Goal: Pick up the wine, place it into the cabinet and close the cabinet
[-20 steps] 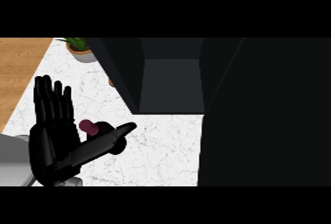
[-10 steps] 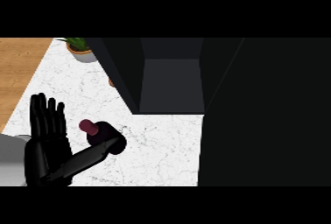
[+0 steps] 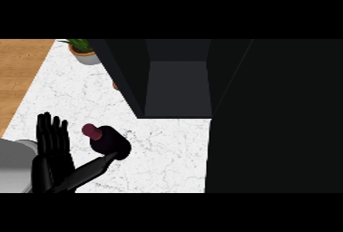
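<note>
The left hand [image 3: 55, 156] was wide open at lower left, fingers straight up, thumb stretched out w/ its tip near the wine [image 3: 107, 139] but gripping nothing. The bottle (dark body, maroon cap) stood on the white counter [image 3: 167, 154], just in front of the open cabinet [image 3: 178, 90]; a potted plant [image 3: 84, 50] sat at the back.

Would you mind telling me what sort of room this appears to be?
Most likely a kitchen. A white marbled counter carries a dark wine bottle, an open dark cabinet stands on it, and a small potted plant sits at the back corner beside a wooden surface.
</note>
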Motion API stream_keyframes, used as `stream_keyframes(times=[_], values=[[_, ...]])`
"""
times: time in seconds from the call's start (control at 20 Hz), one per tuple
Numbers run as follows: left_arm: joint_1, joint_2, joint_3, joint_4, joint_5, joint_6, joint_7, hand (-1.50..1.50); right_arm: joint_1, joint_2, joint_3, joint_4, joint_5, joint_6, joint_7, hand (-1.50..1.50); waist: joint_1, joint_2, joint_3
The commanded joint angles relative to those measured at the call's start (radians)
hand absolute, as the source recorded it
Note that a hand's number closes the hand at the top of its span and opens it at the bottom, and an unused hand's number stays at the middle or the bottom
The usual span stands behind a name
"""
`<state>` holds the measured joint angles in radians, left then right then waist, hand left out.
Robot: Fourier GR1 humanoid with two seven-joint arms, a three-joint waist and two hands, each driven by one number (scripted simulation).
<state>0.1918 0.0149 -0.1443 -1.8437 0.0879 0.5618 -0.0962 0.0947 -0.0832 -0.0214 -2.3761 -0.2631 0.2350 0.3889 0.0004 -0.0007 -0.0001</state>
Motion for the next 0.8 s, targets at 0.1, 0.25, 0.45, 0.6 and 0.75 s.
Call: stream_keyframes(times=[0.1,0.25,0.45,0.6,0.75], values=[[0.032,0.007,0.044,0.059,0.046,-0.059,-0.064,-1.5,-0.028,-0.007,-0.001,-0.044,-0.009,-0.013,0.061,-1.5,0.001,0.0,0.0],[0.033,0.031,0.092,0.128,0.099,-0.125,-0.097,-1.5,-0.04,0.018,0.03,-0.061,0.018,-0.057,0.096,-1.5,0.001,0.0,0.0],[0.033,-0.014,0.078,0.219,0.102,-0.135,-0.201,-1.5,-0.029,-0.009,-0.032,-0.025,-0.035,0.008,0.043,-1.5,0.0,0.0,0.0],[0.003,0.002,0.144,0.31,0.128,-0.179,-0.244,-1.5,0.002,-0.016,-0.036,-0.07,-0.068,0.013,0.083,-1.5,-0.002,0.0,0.0],[0.005,-0.014,0.109,0.354,0.131,-0.185,-0.286,-1.5,-0.064,0.024,0.014,0.018,0.027,-0.009,0.018,-1.5,0.001,0.001,0.0]])
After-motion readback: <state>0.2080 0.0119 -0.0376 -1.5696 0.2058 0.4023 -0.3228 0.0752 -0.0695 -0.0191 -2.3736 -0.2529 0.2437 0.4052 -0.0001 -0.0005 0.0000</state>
